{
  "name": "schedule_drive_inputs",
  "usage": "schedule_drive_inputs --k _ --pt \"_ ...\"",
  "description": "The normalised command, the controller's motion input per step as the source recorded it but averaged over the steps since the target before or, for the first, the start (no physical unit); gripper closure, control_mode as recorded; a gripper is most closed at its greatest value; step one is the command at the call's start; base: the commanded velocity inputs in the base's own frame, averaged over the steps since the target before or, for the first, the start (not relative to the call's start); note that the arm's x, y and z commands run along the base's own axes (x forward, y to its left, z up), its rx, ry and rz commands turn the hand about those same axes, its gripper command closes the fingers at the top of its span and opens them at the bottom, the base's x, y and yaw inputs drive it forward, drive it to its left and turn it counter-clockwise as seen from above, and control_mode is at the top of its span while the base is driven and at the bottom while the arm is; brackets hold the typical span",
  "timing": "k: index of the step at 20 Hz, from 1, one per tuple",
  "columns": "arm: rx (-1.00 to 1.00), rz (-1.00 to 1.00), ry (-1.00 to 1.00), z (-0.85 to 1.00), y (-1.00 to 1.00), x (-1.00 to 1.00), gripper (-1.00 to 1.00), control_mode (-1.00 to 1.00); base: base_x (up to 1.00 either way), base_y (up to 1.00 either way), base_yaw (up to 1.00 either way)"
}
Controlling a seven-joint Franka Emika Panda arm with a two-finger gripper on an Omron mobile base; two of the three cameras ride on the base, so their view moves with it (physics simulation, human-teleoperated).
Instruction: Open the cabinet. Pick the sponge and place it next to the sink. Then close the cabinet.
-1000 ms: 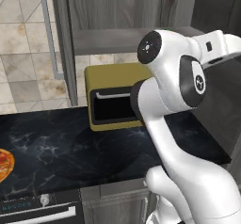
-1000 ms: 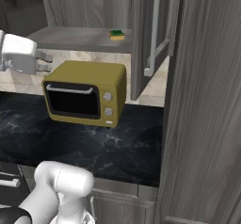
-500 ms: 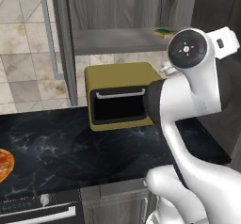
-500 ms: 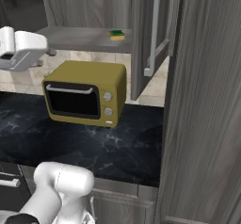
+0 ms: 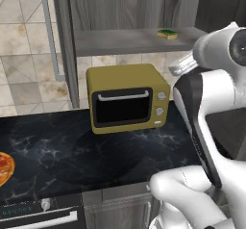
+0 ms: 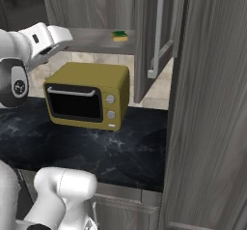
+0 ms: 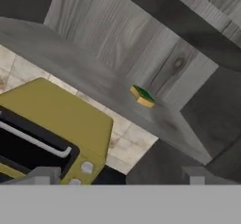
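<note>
— Cabinet (image 5: 120,6) first: what is it made of?

— Dark grey wood grain, with a flat grey shelf (image 5: 125,40) inside. Both panelled doors stand swung out; the long silver bar handle (image 6: 155,31) on the right-hand door runs vertically.

— And the sponge (image 5: 167,33)?

— A small flat block, yellow with a green top, lying on the shelf toward its right end. The hand view shows the sponge (image 7: 142,96) toward the back of the shelf, well apart from the fingertips (image 7: 42,175).

— What else is around?

— A boxy mustard-yellow microwave (image 6: 87,96) with a black door, a pale bar handle and two round knobs sits on the black marbled desk (image 5: 57,151), directly under the shelf. A pizza (image 5: 4,168) lies at the desk's left edge.

— The hand (image 7: 117,176)?

— Its two light grey tips stand wide apart, with nothing between them.

— Anything different from half a second ago?

— The arm's upper links have swung further right in the left base view, uncovering the sponge and more of the microwave.
</note>
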Motion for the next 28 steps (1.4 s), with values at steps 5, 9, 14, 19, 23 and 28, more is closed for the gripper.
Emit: schedule_drive_inputs --k 5,9,14,19,23,28 --pt "0.0 0.31 0.0 0.0 0.0 0.54 -1.0 -1.0 0.0 0.0 0.0" --pt "0.02 0.08 0.04 0.0 0.0 0.38 -1.0 -1.0 0.0 0.0 0.0" --pt "0.11 -0.05 0.05 0.0 0.0 0.08 -1.0 -1.0 0.0 0.0 0.0" --pt "0.19 -0.16 0.0 0.0 0.0 0.0 -1.0 -1.0 0.0 0.0 0.0" --pt "0.23 -0.19 0.0 0.0 0.0 0.0 -1.0 -1.0 0.0 0.0 0.0" --pt "0.25 -0.16 0.0 0.0 0.0 0.05 -1.0 -1.0 0.0 0.0 0.0"
